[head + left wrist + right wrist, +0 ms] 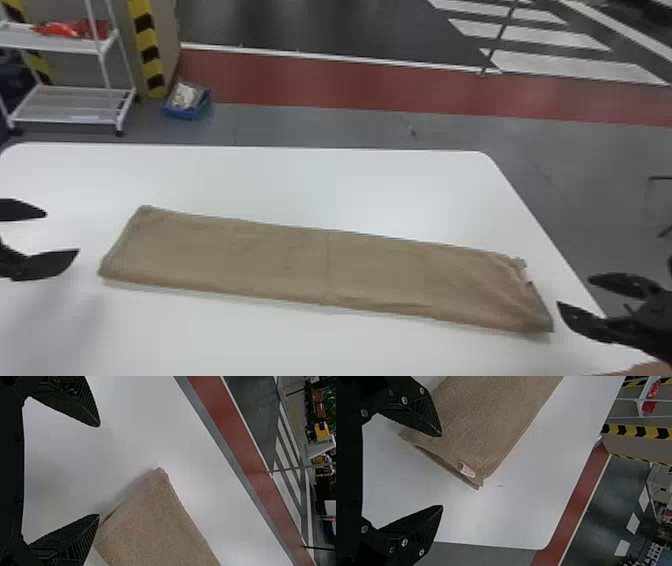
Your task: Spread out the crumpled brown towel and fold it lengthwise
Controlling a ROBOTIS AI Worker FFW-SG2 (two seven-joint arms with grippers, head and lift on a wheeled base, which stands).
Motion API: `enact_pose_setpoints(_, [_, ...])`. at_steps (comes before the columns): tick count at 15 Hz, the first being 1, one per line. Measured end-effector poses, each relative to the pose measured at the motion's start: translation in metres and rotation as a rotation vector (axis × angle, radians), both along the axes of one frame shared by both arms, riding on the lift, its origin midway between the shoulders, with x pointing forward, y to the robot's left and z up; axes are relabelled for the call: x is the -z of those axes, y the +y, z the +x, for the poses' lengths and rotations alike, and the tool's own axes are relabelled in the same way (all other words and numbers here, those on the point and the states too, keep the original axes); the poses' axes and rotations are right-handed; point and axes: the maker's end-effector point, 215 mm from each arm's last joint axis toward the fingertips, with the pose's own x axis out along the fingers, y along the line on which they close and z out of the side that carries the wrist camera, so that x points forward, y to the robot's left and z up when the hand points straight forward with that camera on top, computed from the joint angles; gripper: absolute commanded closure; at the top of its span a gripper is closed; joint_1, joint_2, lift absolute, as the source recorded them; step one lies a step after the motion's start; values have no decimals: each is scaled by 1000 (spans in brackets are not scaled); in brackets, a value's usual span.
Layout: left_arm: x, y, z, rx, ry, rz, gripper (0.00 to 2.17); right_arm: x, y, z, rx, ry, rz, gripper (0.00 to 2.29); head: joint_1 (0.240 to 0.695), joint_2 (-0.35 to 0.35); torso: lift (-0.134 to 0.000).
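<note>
The brown towel (320, 267) lies on the table as a long, flat folded strip, slanting a little toward the front right. Left of its left end, my left gripper (62, 232) stands open and apart from the cloth. My right gripper (572, 292) is open just beyond the towel's right end. In the left wrist view, the left gripper (99, 470) has nothing between its fingertips, and a corner of the towel (158, 526) lies past them. In the right wrist view, the right gripper (442, 471) is spread near the towel's layered end (486, 423), where a small pale label shows.
The white table (300, 185) extends behind and in front of the towel, with its right edge near my right gripper. Beyond it on the floor are a white shelf rack (65, 105) and a blue bin (185, 112).
</note>
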Motion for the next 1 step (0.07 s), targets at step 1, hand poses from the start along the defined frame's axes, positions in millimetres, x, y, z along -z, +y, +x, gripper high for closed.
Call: enact_pose_setpoints(1, [0, 0, 0, -1, 0, -2, 80, 0, 1, 1, -1, -2, 0, 201, 695, -200, -124])
